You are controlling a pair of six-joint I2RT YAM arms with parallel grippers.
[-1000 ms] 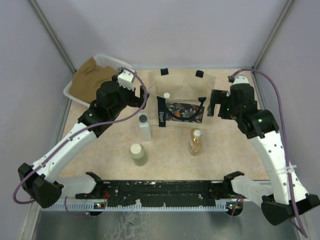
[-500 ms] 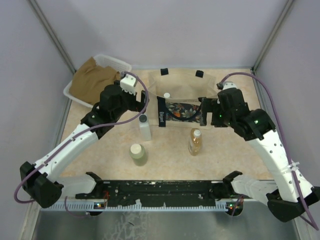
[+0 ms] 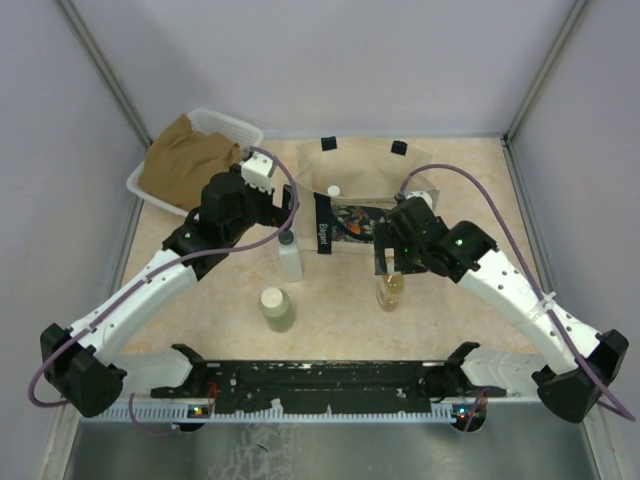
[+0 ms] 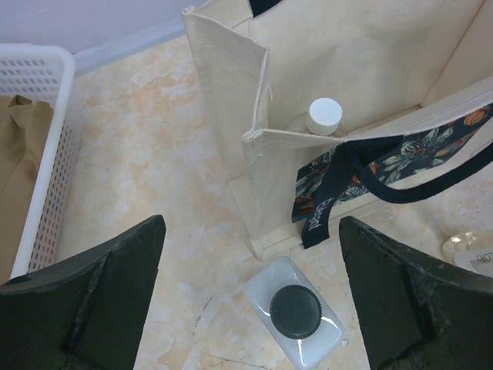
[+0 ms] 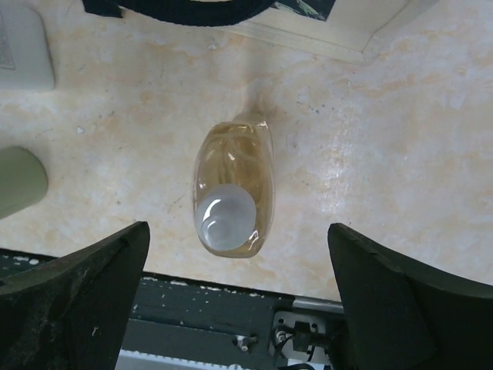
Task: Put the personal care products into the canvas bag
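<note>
The canvas bag (image 3: 365, 165) lies open at the back middle, floral panel facing front; it also shows in the left wrist view (image 4: 370, 62). A clear bottle with a pale cap (image 3: 333, 190) (image 4: 323, 116) sits inside it. The white bottle with black cap (image 3: 289, 255) (image 4: 295, 311) stands at the bag's front left corner. My left gripper (image 3: 280, 222) (image 4: 250, 231) is open above it, apart from it. The amber bottle (image 3: 390, 290) (image 5: 231, 189) stands in front of the bag. My right gripper (image 3: 390, 262) (image 5: 237, 231) is open above it. The pale green bottle (image 3: 276, 308) (image 5: 15, 181) stands front left.
A white plastic basket (image 3: 235, 125) (image 4: 46, 154) with brown cloth sits at the back left. A black rail (image 3: 320, 380) (image 5: 231, 324) runs along the near edge. Grey walls close in the back and both sides.
My right arm has swung left and nearer, from beside the bag's right end to above the amber bottle. My left gripper has shifted slightly down towards the white bottle.
</note>
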